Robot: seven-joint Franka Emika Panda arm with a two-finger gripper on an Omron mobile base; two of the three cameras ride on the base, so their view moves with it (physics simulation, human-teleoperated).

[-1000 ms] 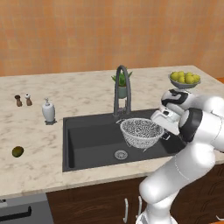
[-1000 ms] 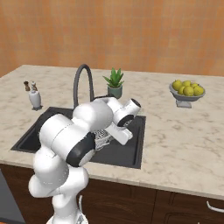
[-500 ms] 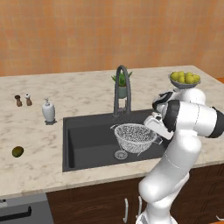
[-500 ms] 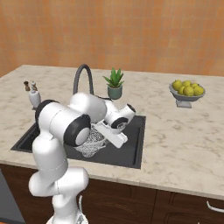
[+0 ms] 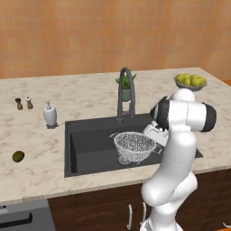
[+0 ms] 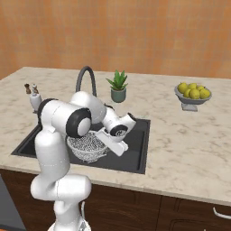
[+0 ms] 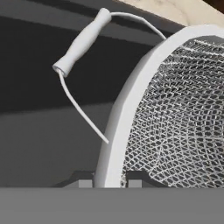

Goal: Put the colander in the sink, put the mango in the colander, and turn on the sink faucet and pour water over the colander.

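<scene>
**Colander lowered into the sink, still gripped**

Over the last second the colander (image 5: 134,145) has travelled from above the right half of the sink (image 5: 85,144) down into the basin, and now sits low near its middle, in front of the sink faucet (image 5: 125,92). Step one looks almost finished; release remains.

The desk (image 5: 36,171) lies broad and mostly bare left of the sink. Inside the sink, open floor remains left of the colander; its right side is crowded by the arm. The claw (image 7: 110,180) is clamped on the colander's rim, a finger on each side. The mango (image 5: 18,156) lies on the desk well left of the sink, near the front edge.
</scene>
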